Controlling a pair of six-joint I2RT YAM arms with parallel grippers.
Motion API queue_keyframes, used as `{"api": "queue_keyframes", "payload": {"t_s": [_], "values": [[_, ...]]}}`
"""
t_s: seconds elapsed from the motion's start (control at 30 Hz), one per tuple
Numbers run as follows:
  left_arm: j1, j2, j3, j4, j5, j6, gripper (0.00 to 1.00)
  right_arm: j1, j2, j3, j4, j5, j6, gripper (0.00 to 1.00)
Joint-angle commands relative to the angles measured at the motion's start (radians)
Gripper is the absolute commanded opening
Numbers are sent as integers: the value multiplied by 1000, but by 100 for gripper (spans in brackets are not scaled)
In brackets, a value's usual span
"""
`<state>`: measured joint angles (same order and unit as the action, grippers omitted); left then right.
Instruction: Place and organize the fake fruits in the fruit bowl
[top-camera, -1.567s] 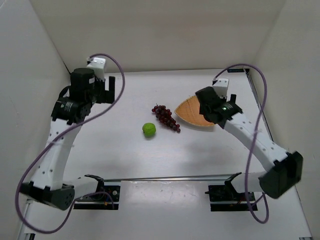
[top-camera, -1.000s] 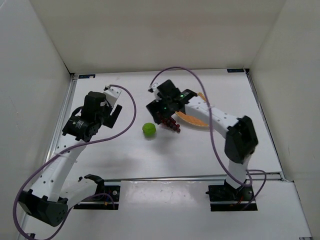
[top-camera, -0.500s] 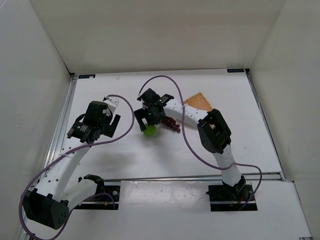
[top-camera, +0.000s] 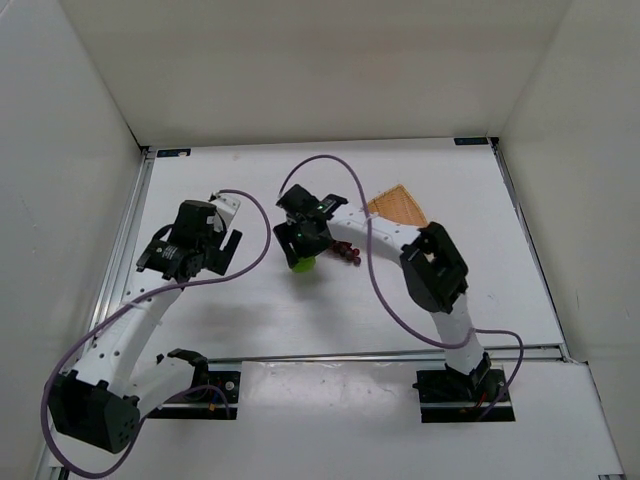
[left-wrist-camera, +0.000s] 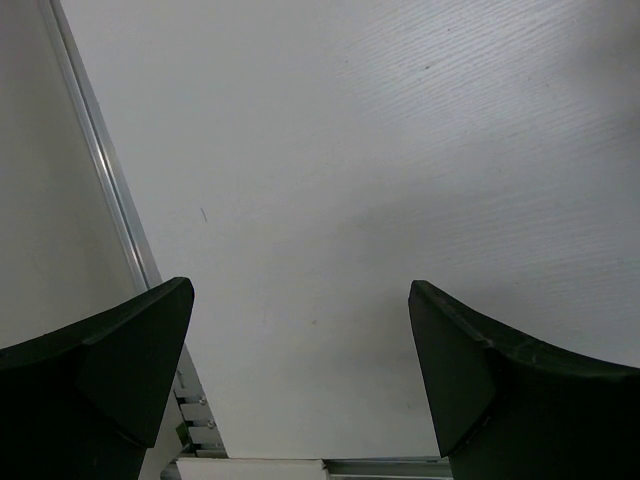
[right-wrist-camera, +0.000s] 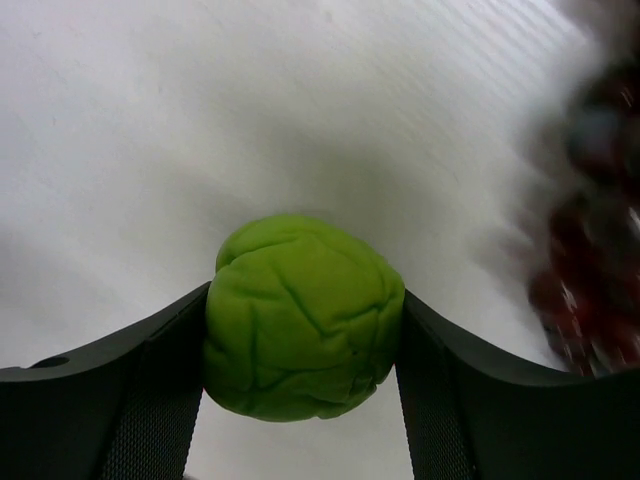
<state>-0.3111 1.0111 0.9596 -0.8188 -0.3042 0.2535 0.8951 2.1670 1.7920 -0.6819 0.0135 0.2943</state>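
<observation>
From above, right gripper (top-camera: 300, 250) clamped on round lime (top-camera: 304, 264) left of woven triangular bowl (top-camera: 400, 204), grapes (top-camera: 346, 251) between, their axis hidden under arm (top-camera: 380, 232), left gripper (top-camera: 212, 250) spread, left wrist, fingers (left-wrist-camera: 100, 370) wide apart, right wrist, wrinkled matte lime (right-wrist-camera: 300, 315) pinched, grapes (right-wrist-camera: 590, 250) blurred

From above, the right gripper (top-camera: 300, 254) covers most of the green ball (top-camera: 304, 266); only a small bit peeks out. The right arm (top-camera: 385, 232) hides part of the grapes (top-camera: 347, 252) and part of the wicker bowl (top-camera: 399, 204). In the right wrist view the grapes (right-wrist-camera: 592, 225) are blurry and cut off at the edge.
</observation>
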Motion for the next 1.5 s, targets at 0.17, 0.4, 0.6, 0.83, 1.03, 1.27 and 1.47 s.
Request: {"api": "queue_keyframes", "payload": {"t_s": [0.17,0.4,0.6,0.83,1.03,1.27,1.47], "values": [[-91,124,119,-31,77,136,99,-207,-439,-252,-10,239,181,32],[-273,438,405,9,89,259,99,-458,-346,-270,-19,177,252,41],[-413,693,599,50,76,426,99,-558,-205,-128,-113,100,226,86],[-552,782,515,148,93,763,99,-627,-315,-181,-113,77,137,100],[-565,872,524,185,172,958,99,-712,-519,-342,-91,49,114,100],[-522,1064,677,195,172,1015,99,-809,-601,-381,-111,9,114,100],[-490,1144,695,195,204,1044,99,-841,-636,-390,-120,20,82,100]]}}
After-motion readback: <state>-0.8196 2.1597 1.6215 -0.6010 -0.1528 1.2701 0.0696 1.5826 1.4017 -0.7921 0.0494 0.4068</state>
